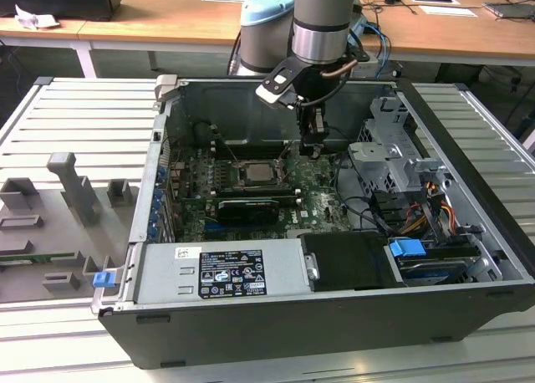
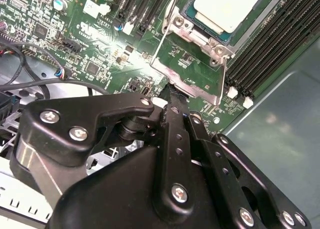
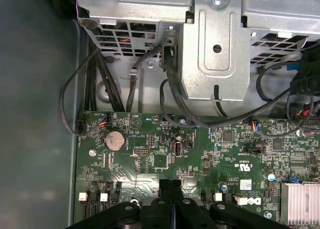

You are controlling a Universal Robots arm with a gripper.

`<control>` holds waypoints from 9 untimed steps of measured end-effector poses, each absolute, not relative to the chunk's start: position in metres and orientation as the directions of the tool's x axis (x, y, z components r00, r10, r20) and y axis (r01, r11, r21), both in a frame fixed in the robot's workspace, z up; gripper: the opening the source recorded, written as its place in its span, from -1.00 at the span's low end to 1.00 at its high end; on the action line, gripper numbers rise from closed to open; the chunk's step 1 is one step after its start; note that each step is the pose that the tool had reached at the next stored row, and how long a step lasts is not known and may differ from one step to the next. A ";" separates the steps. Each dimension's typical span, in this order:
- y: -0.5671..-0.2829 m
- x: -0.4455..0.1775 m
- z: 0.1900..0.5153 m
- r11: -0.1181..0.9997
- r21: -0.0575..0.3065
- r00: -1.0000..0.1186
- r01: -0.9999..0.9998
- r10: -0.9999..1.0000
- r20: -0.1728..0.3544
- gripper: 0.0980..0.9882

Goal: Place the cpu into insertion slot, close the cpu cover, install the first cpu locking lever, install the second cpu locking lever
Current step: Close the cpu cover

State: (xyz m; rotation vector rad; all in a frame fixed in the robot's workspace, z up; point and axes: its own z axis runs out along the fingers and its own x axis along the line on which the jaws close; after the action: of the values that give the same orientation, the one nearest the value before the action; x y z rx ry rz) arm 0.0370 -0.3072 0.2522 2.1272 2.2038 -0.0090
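Counter [image 1: 75,115] of metal slats carries grey fixtures [image 1: 73,186] at exterior view's left, open computer case [image 1: 334,337] beside them. Power supply [image 1: 221,273] along case's near wall. Cpu [image 1: 254,173] sits in insertion slot [image 2: 187,31] mid-motherboard [image 1: 316,203], metal top uncovered. Cpu cover [image 2: 194,90] stands open, off cpu, between slot and hand. Hand [image 1: 313,151] hangs above board just right of slot, fingers [image 3: 164,191] pressed together, tips beside cover's edge; contact unclear. Drive cage [image 1: 393,153] farther right.
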 end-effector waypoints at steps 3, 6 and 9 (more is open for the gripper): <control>-0.307 0.036 0.252 0.037 0.050 -0.034 0.998 0.998 -0.061 -0.98; -0.307 0.035 0.252 0.037 0.050 -0.034 0.998 0.998 -0.061 -0.98; -0.307 0.034 0.252 0.037 0.050 -0.034 0.998 0.998 -0.061 -0.98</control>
State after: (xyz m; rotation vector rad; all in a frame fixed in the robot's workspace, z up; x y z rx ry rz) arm 0.0339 -0.3072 0.2522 2.1272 2.2039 -0.0089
